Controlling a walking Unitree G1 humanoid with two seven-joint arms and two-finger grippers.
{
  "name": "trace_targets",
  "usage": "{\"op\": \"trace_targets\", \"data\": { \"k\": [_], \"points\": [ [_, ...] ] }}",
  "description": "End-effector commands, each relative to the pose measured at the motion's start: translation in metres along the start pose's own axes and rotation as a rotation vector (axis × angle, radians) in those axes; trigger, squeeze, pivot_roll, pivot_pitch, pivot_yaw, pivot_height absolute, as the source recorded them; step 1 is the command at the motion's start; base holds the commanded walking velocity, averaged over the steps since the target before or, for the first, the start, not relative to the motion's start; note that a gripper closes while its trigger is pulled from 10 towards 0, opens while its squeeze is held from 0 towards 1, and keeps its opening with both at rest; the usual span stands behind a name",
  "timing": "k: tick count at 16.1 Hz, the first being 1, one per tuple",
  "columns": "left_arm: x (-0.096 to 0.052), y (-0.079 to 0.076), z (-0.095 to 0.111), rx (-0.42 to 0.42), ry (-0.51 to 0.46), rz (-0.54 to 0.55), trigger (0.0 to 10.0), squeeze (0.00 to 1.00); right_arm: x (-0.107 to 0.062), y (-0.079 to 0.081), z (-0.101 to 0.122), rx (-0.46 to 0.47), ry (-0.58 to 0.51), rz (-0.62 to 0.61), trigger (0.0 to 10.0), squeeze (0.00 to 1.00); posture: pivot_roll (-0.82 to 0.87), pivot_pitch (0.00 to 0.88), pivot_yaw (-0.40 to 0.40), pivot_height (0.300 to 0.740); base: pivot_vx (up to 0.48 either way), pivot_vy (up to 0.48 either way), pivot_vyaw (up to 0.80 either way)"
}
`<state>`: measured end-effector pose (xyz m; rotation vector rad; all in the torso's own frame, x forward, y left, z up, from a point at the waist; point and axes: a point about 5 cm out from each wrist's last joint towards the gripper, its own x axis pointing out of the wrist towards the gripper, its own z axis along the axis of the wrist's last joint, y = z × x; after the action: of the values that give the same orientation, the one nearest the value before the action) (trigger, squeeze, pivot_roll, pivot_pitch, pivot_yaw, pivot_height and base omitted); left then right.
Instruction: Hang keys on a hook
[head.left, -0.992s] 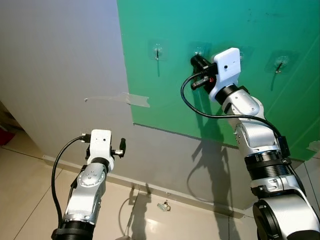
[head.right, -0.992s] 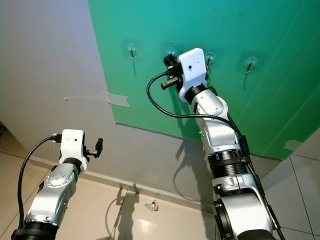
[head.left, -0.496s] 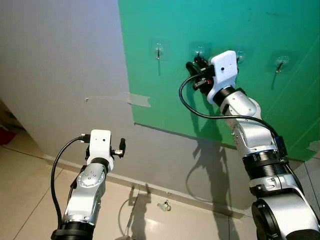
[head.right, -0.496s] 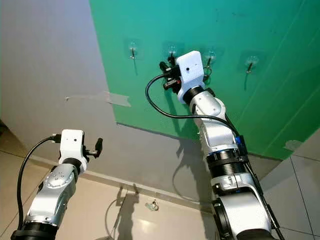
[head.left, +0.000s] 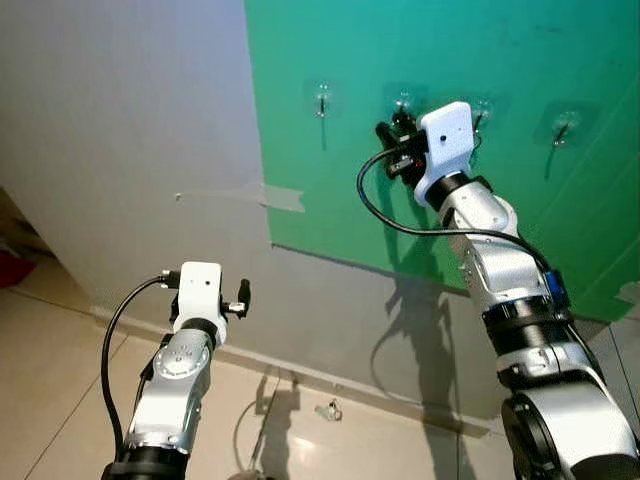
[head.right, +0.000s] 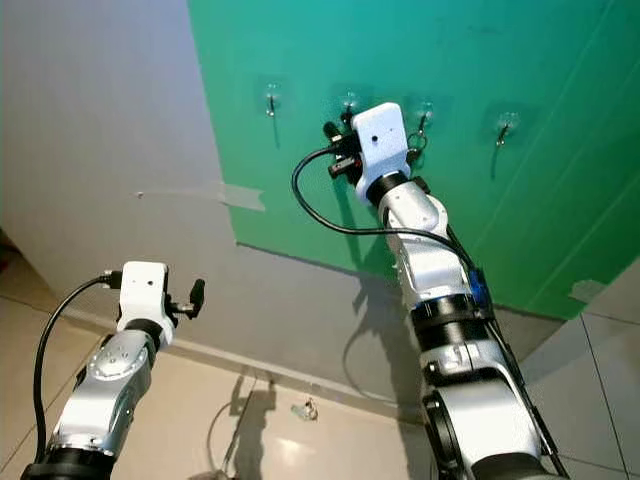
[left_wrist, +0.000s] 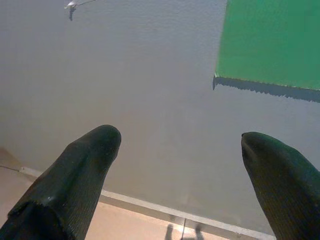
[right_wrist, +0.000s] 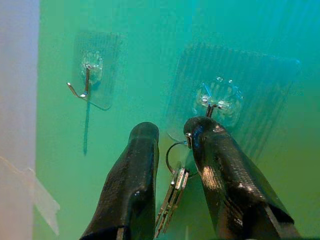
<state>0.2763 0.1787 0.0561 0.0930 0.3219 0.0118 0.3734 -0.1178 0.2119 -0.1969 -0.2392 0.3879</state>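
Observation:
My right gripper (head.left: 393, 128) is raised against the green wall panel (head.left: 420, 50), just under the second of several clear stick-on hooks (head.left: 402, 100). In the right wrist view a key ring (right_wrist: 175, 150) with keys (right_wrist: 172, 196) hanging from it sits between the narrowly spaced fingers (right_wrist: 142, 150), directly below that hook (right_wrist: 214, 102). Whether the ring touches the hook is hidden by a fingertip. My left gripper (head.left: 243, 296) is held low before the grey wall, open and empty (left_wrist: 180, 140).
A key ring hangs on the third hook; the first and fourth are bare. A strip of tape (head.left: 270, 196) crosses the edge of the green panel. A small metal object (head.left: 326, 410) lies on the tiled floor by the baseboard.
The right gripper has stayed close to the second hook, its fingertips right under it. The camera drifted slightly. The left arm stayed put.

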Motion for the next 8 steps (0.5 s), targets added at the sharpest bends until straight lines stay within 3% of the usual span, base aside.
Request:
{"op": "trace_targets", "data": {
  "k": [1, 3, 8],
  "points": [
    [0.0007, -0.0011, 0.0036, 0.009, -0.010, 0.005, 10.0, 0.00, -0.0010, -0.0320, 0.0086, -0.022, -0.015, -0.162, 10.0, 0.00, -0.04, 0.000, -0.010, 0.740, 0.000, 0.000, 0.00],
    [0.0007, -0.0012, 0.0036, 0.009, -0.009, 0.003, 10.0, 0.00, -0.0016, -0.0371, 0.0094, -0.044, -0.020, -0.188, 10.0, 0.00, -0.04, 0.000, -0.012, 0.740, 0.000, 0.000, 0.00],
    [-0.0004, -0.0016, 0.0008, 0.010, 0.001, 0.000, 10.0, 0.00, -0.0017, -0.0290, 0.0060, -0.101, -0.037, -0.170, 10.0, 0.00, -0.05, 0.000, -0.016, 0.740, 0.000, 0.000, 0.00]
  ]
}}
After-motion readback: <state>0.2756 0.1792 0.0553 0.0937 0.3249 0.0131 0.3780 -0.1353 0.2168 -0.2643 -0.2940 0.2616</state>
